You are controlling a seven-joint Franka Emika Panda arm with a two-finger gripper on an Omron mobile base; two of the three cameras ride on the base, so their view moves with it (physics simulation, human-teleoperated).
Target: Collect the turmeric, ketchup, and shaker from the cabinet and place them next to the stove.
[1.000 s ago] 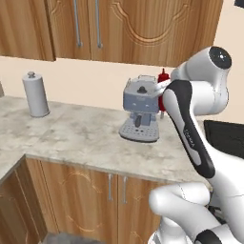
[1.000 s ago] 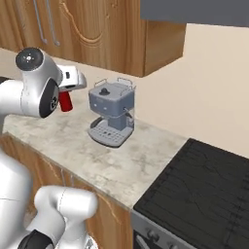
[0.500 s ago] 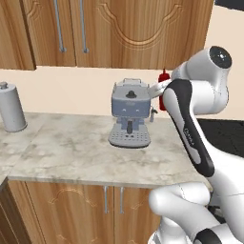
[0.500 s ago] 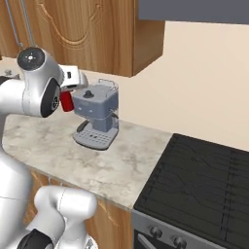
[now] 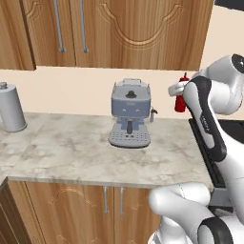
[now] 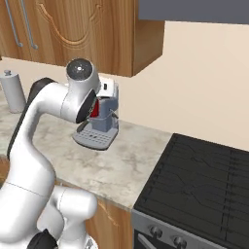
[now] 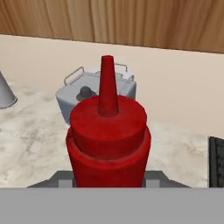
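Observation:
My gripper (image 5: 179, 94) is shut on the ketchup (image 5: 180, 99), a slim red squeeze bottle with a pointed nozzle, and holds it upright in the air above the counter. From the right base camera the ketchup (image 6: 96, 108) shows in the gripper (image 6: 100, 104) just in front of the coffee machine. Seen from the hand, the ketchup (image 7: 108, 135) stands close up, nozzle pointing up. The black stove (image 6: 203, 176) lies to the right of the counter, its edge (image 5: 204, 138) behind my arm. The brown cabinet (image 5: 124, 28) hangs above with its doors shut. Turmeric and shaker are out of view.
A grey-blue coffee machine (image 5: 129, 116) stands on the marble counter (image 5: 66, 147) just left of the held bottle. At the counter's far left stands a tall grey canister (image 5: 10, 108). Bare counter (image 6: 129, 163) lies between the coffee machine (image 6: 98, 130) and the stove.
The camera has moved with the base, so the whole scene has shifted and more of the stove shows. The ketchup stays in the shut gripper.

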